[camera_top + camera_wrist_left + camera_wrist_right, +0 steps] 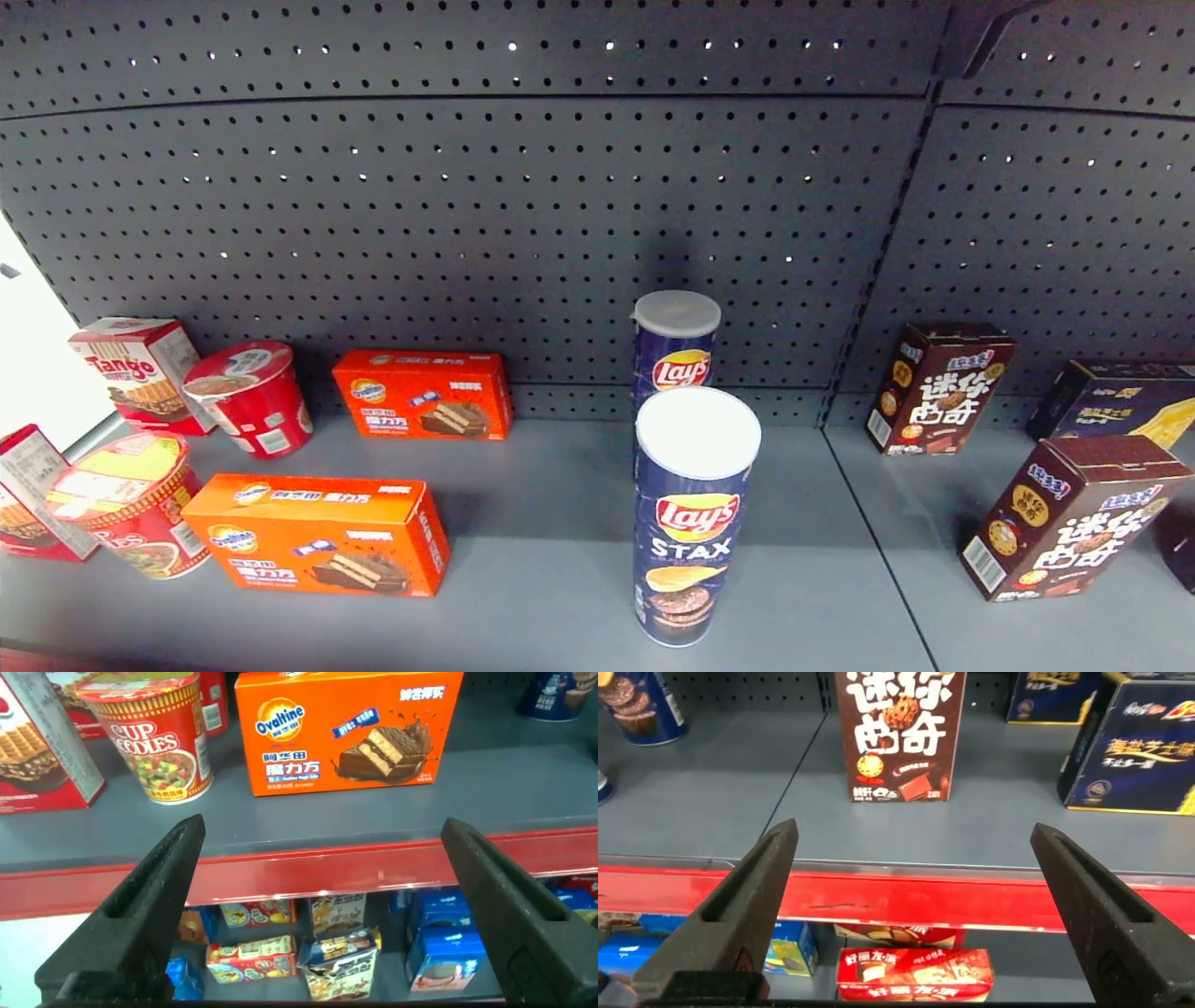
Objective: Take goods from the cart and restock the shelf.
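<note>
both hands empty, jaws spread wide, ready to collect stock: left hand (322, 831) faces the orange box (348, 733), right hand (912, 829) the brown box (898, 733), each short of the shelf (560, 560) edge. chip can (695, 513) stands upright mid-shelf, its twin (674, 350) at 12 o'clock, labels outward for display.

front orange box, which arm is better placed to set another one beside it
Left, probably. The open left gripper faces the front orange box straight on; the right gripper faces a brown box farther along the shelf.
</note>
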Robot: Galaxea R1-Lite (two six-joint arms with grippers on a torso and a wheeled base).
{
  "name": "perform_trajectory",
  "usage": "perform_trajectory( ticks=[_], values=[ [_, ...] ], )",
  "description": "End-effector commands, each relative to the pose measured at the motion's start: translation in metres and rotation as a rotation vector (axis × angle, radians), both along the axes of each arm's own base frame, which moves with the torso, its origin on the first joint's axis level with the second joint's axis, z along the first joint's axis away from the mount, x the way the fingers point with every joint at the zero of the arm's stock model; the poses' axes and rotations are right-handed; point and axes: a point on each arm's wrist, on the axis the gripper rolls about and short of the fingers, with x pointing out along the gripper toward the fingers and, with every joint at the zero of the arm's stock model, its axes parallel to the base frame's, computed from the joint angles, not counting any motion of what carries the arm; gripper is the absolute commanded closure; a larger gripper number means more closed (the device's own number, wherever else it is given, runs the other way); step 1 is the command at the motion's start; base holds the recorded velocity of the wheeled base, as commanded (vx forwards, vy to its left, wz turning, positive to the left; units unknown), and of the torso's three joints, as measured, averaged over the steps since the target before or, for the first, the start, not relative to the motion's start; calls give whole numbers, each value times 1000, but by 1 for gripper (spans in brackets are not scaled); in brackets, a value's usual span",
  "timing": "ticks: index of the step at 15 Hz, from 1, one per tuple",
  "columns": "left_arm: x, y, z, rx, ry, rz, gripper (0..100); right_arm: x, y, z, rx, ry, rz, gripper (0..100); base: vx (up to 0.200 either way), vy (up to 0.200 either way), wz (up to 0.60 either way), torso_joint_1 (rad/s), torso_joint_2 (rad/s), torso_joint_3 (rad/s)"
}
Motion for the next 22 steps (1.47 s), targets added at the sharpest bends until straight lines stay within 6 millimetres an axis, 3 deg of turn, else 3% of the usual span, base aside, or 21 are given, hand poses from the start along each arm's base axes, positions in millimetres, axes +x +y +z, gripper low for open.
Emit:
perform_trajectory(
  ticks=[1, 12, 14, 22],
  values=[
    [0, 0, 0, 1, 2, 0, 0, 0, 0, 0, 0, 1, 0, 0, 0, 0, 0, 0, 0, 0],
    [0, 1, 0, -18, 1, 33, 0, 0, 0, 0, -1, 1, 0, 0, 0, -36, 0, 0, 1, 1],
    [0, 1, 0, -19, 2, 32, 0, 0, 0, 0, -1, 1, 0, 0, 0, -200, 0, 2, 2, 5],
    [0, 1, 0, -16, 1, 29, 0, 0, 0, 0, -1, 1, 0, 0, -25, 0, 0, 1, 2, 0]
  ],
)
